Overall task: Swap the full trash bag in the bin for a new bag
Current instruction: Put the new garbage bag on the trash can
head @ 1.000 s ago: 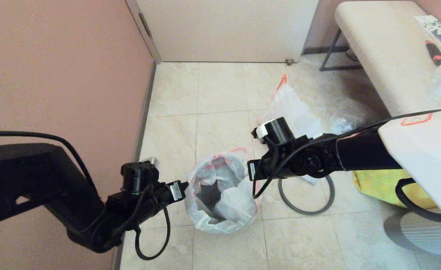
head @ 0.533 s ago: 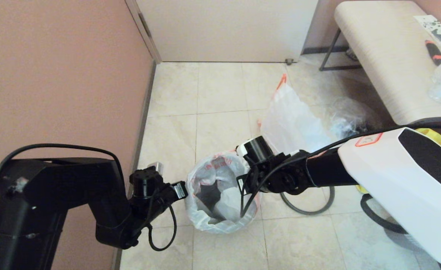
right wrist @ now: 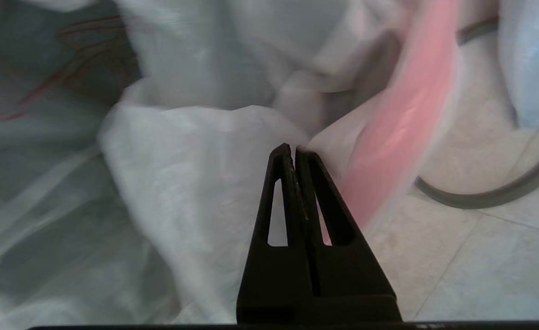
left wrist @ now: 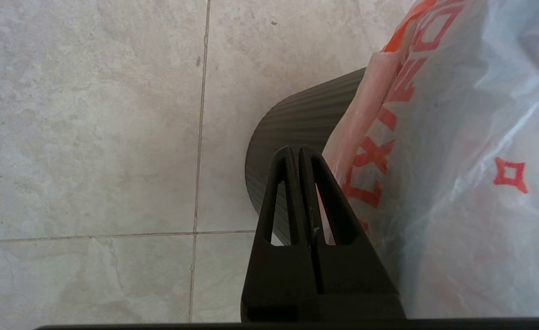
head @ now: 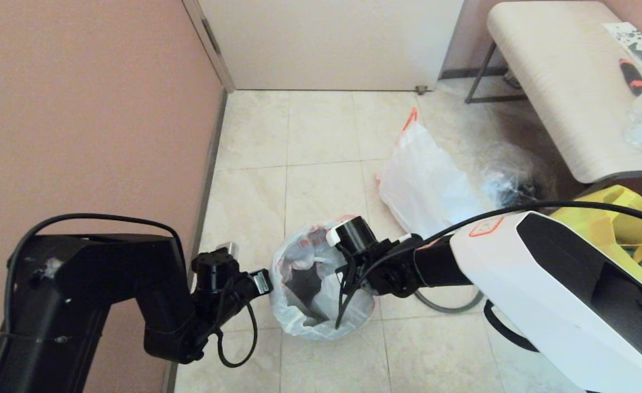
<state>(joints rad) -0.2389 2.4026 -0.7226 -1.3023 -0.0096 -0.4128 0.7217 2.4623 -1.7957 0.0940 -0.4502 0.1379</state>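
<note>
The black bin [left wrist: 292, 128] stands on the tiled floor with the new bag [head: 304, 322], white film with red print, draped over its mouth. My left gripper [head: 269, 274] is at the bin's left side, shut [left wrist: 299, 152]. The bag's pink edge [left wrist: 365, 101] runs against one finger, and I cannot tell whether film is pinched. My right gripper [right wrist: 294, 149] hangs over the bin's right side, shut with nothing seen between its fingers, against the new bag [right wrist: 182, 160] beside its pink edge [right wrist: 402, 128]. The full trash bag [head: 430, 185] lies on the floor behind and to the right.
A thin grey ring [head: 455, 305] lies on the floor right of the bin, partly under my right arm. A clear film bag [head: 509, 180] and a yellow bag [head: 621, 218] sit further right, below a pale bench [head: 550, 82]. The pink wall [head: 91, 109] is close on the left.
My right arm has moved left and down over the bin's mouth, its gripper staying shut. My left gripper has shut at the bin's left rim.
</note>
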